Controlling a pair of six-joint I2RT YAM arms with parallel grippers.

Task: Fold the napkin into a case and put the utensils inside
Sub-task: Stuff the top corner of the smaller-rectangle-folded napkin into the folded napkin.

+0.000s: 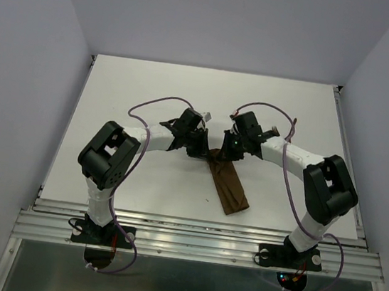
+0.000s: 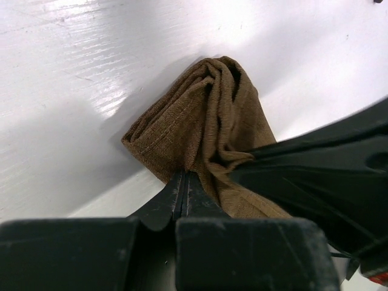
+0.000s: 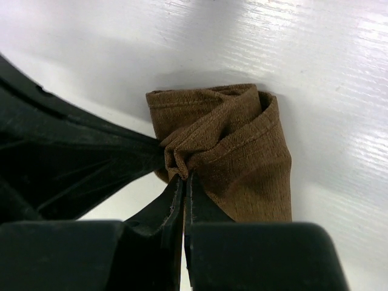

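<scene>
Dark brown soft cloth napkin: folded to a narrow layered strip, flat on the white tabletop, midway between the two arms. Running slantwise from the grippers at its far end down toward the near right. Far end bunched and lifted into creases; near end lying smooth and square.

Left gripper, black, two-fingered: reaching in from the left, at the strip's far end. From its own wrist camera, left gripper with fingers pressed flat together, no gap between them, tips pinching a fold at the near edge of the napkin. Cloth puckered and gathered just beyond the tips.

Right gripper, black, two-fingered: reaching in from the right, tips close beside the left one's over the same end. From its wrist camera, right gripper likewise closed tight, only a thin seam between the fingers, clamped on a bunched ridge of the napkin. Left gripper's black tip entering from the left of that view, touching the same gathered fold. Both pinch points on the raised end, just beside each other.
</scene>
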